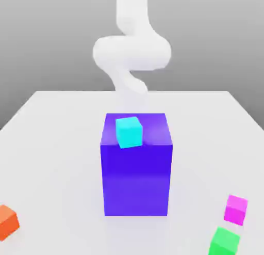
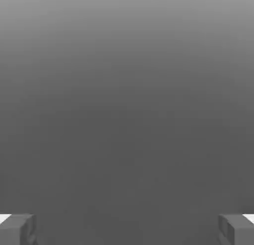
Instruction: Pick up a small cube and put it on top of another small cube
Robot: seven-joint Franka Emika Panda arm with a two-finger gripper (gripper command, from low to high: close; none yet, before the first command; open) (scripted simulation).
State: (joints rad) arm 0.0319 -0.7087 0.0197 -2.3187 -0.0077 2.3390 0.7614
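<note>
The small magenta-pink cube (image 1: 236, 208) sits on the table near the front, at the exterior view's right. The small green cube (image 1: 225, 242) lies just in front of it, close to it; whether they touch I cannot tell. The white arm (image 1: 132, 52) rises behind the big blue block, far from both cubes. In the hand view my gripper (image 2: 127, 229) is open, its grey fingertips (image 2: 17, 229) wide apart with nothing between them, facing a plain grey background.
A big blue block (image 1: 136, 166) stands mid-table with a cyan cube (image 1: 128, 131) on its top. An orange cube (image 1: 7, 222) lies at the front of the exterior view's left. The white table (image 1: 51, 145) runs wide on both sides of the block.
</note>
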